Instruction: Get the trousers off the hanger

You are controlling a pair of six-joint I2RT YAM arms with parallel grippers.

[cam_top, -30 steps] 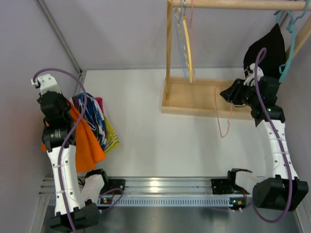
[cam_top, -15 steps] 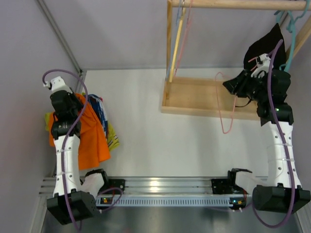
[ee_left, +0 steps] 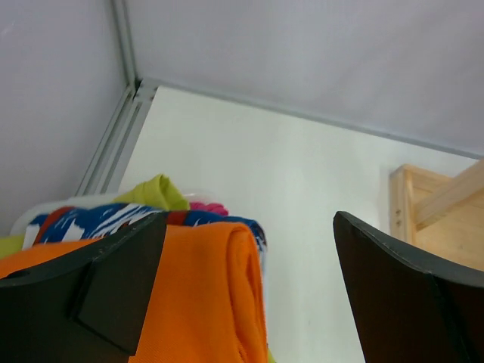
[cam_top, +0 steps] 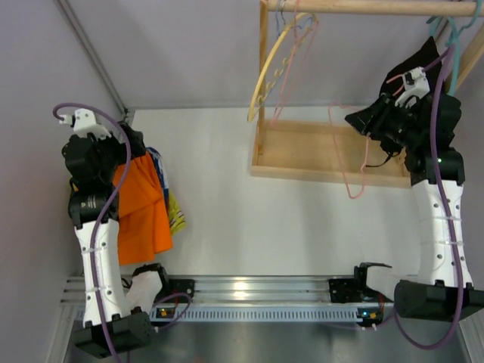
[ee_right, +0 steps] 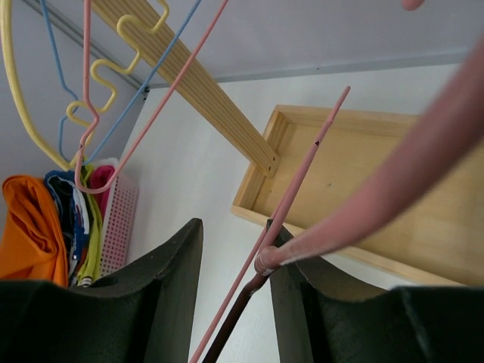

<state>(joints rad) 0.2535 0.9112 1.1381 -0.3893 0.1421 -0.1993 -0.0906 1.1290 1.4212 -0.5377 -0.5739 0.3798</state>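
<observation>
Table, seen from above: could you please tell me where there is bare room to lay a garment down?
The white table is bare between the clothes pile and the wooden tray, down to the rail. Crowded: far right, with pink hanger and right pincer.

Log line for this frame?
left claw: open, by orange cloth | right claw: shut on pink hanger | hanger: bare, off rail
</observation>
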